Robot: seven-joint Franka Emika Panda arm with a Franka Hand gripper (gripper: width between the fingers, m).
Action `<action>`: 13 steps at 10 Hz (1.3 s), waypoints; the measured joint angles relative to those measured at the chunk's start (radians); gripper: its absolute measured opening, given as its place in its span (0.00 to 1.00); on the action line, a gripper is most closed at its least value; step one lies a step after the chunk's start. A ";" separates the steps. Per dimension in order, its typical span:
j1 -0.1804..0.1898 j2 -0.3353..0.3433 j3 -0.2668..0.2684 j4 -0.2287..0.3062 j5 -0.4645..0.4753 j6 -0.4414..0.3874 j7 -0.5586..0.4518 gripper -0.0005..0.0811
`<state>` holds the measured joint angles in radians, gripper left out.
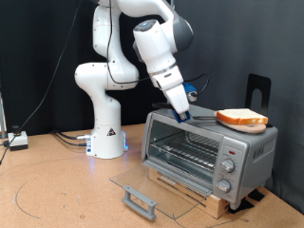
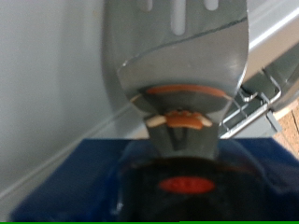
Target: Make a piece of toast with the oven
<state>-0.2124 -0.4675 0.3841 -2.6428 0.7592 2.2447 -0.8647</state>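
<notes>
Oven (image 1: 204, 152) stood on table (image 1: 57, 190), door dropped open; toast (image 1: 242, 118) lay on its roof. Pincer (image 1: 182, 114) pressed at roof's rear edge, apart from toast; half open, gripping a spatula. Judged pre-loading: toast wanted scooping up with the spatula.

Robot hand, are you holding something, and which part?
Yes, a slotted spatula, by its handle. The gripper is down on the oven top beside the toast, which lies free; the wrist view shows the spatula between the fingers.

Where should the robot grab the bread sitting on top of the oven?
Nowhere with the fingers; best slide the held spatula under it from the side. The bread lies flat on a plate on the oven roof, so only its sides offer a way under it. The end effector is just beside it, toward the exterior view's left.
</notes>
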 joint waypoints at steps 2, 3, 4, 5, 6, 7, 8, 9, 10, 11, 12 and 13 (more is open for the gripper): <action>0.013 0.000 0.003 0.010 0.010 0.000 0.000 0.50; 0.013 0.000 0.007 0.013 0.011 0.000 0.002 0.50; 0.013 0.000 0.012 0.015 0.011 0.001 0.006 0.50; 0.013 0.001 0.023 0.015 0.011 0.007 0.014 0.50; 0.012 0.004 0.040 0.014 0.010 0.020 0.030 0.50; 0.012 0.012 0.062 0.014 0.010 0.043 0.048 0.50; 0.012 0.026 0.088 0.015 0.010 0.068 0.068 0.50; 0.012 0.040 0.112 0.016 0.011 0.097 0.084 0.50; 0.013 0.055 0.131 0.019 0.017 0.123 0.092 0.50; 0.014 0.067 0.145 0.025 0.031 0.140 0.093 0.50; 0.015 0.077 0.153 0.033 0.043 0.146 0.093 0.50; 0.016 0.081 0.156 0.041 0.053 0.146 0.093 0.50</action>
<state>-0.1959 -0.3861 0.5403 -2.6022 0.8120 2.3912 -0.7714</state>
